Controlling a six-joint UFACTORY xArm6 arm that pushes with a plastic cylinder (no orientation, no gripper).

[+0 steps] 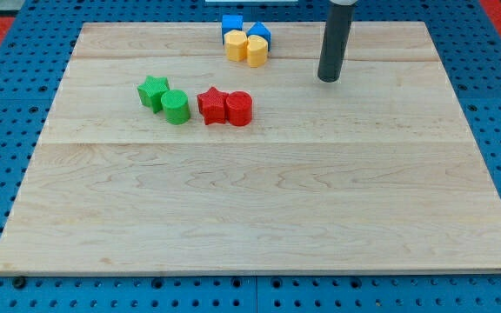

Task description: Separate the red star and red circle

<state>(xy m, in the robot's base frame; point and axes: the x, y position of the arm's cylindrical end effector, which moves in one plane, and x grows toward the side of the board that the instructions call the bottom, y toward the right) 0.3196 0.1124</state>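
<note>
A pale wooden bench (259,209) lies on a blue pegboard surface and fills most of the frame. The arm carries no grasping end effector, so nothing opens or closes; it ends in a straight dark rod that comes down from the top edge, right of centre. The rod's tip (329,80) sits on the wood in the upper right of the frame, well apart from every block.

The red star (210,105) and the red circle (239,109) sit side by side just above the centre of the frame, touching, with the star on the left. To their left, a green star (152,90) touches a green circle (176,107).

At the top centre, four blocks huddle together: a blue cube (231,23), another blue block (260,33) whose shape is hard to make out, a yellow hexagon, and a yellow heart (257,50). The tip stands to the right of this cluster.
</note>
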